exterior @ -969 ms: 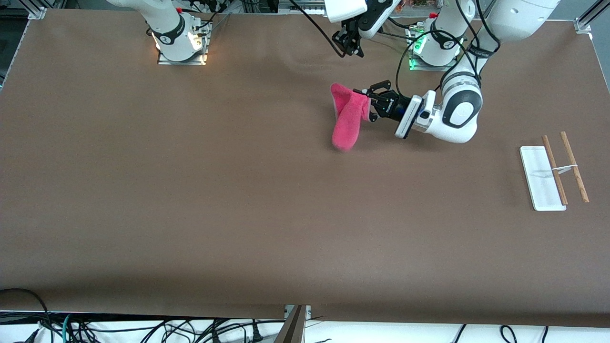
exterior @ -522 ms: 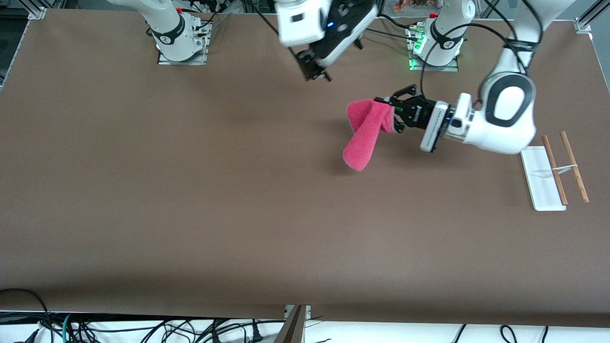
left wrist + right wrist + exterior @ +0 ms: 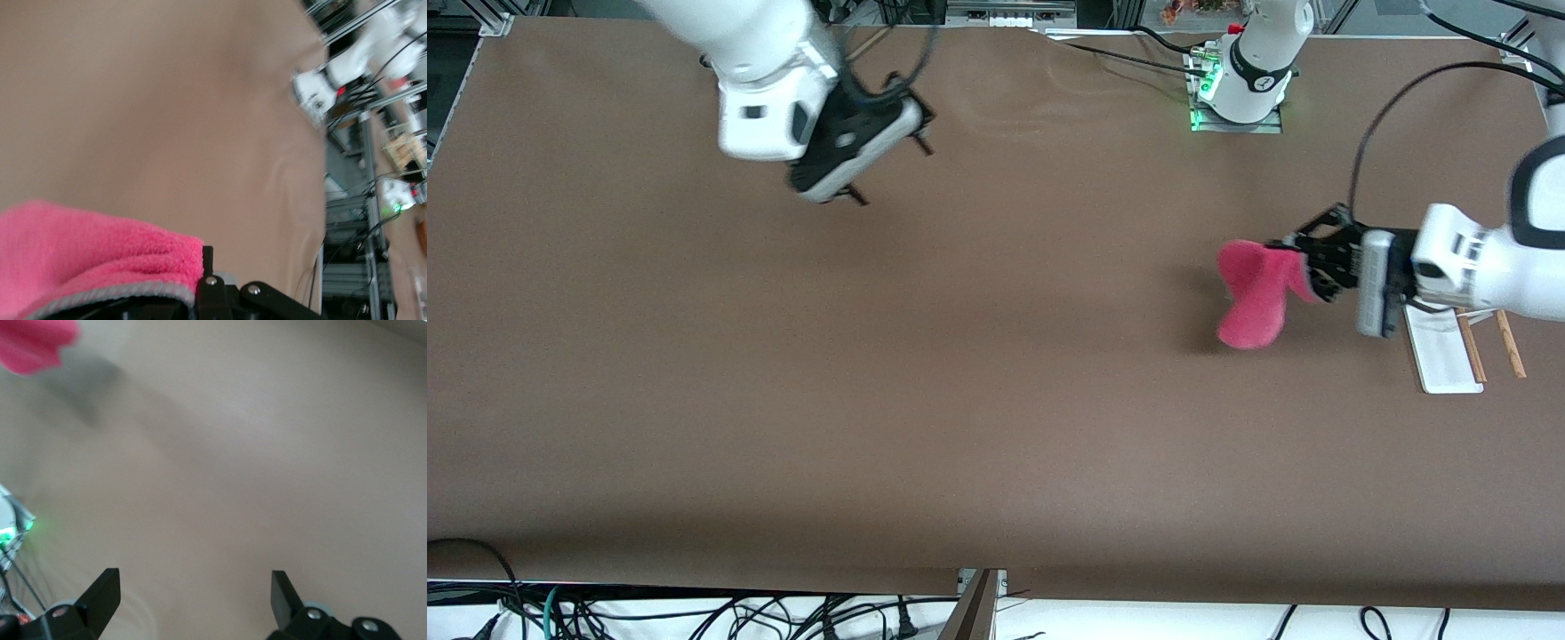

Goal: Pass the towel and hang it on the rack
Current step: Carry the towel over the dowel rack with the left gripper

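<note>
Towel (image 3: 1254, 298) has travelled to three o'clock, pinched by the left end effector (image 3: 1303, 267) over the counter (image 3: 960, 400) beside the rack (image 3: 1445, 356); handover looks finished. Right end effector (image 3: 885, 164), spread and empty, has retreated toward eleven o'clock.

High front view, two wrist close-ups

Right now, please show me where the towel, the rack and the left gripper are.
towel (image 3: 1254, 298): front view, on the hanging pink fold.
rack (image 3: 1440, 360): front view, on the bare white base.
left gripper (image 3: 1303, 262): front view, between its fingertips, shut on the towel's edge.
</note>
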`<state>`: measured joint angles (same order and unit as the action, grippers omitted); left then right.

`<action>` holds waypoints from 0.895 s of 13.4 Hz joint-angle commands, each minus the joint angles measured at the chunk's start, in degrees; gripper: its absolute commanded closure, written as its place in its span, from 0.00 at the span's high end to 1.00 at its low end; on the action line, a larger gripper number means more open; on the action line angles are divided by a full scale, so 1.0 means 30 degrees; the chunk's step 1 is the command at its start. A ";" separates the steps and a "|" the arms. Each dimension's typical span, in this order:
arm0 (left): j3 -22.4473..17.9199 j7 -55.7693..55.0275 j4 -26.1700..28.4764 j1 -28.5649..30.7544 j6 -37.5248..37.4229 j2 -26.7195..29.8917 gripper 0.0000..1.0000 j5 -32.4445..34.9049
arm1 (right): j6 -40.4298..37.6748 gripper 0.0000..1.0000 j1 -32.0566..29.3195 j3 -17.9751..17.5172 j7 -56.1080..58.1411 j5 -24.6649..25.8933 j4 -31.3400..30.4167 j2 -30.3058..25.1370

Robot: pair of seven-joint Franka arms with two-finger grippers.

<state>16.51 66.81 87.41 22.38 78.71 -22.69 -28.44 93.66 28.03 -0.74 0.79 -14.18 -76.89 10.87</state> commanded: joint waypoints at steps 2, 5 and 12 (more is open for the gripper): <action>-0.0547 -0.0415 -0.3497 0.2321 -0.0955 -0.2864 0.00 0.2821 | 0.0363 1.00 -0.2629 0.1733 0.0613 -0.0197 -0.4391 -0.2332; -0.3004 -0.0298 -0.5198 0.2384 -0.0954 -0.3448 0.00 0.4932 | 0.0683 1.00 -0.3889 0.2619 0.1664 0.3688 -0.5567 -0.2713; -0.8107 0.4470 -0.5934 0.2939 0.3113 -0.5177 0.00 0.7809 | 0.0627 1.00 -0.5359 0.2619 0.2020 0.5137 -0.6157 -0.4003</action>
<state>-5.98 75.59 72.38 30.57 86.24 -35.06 -6.47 94.86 12.30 8.01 6.84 -0.14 -92.81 1.56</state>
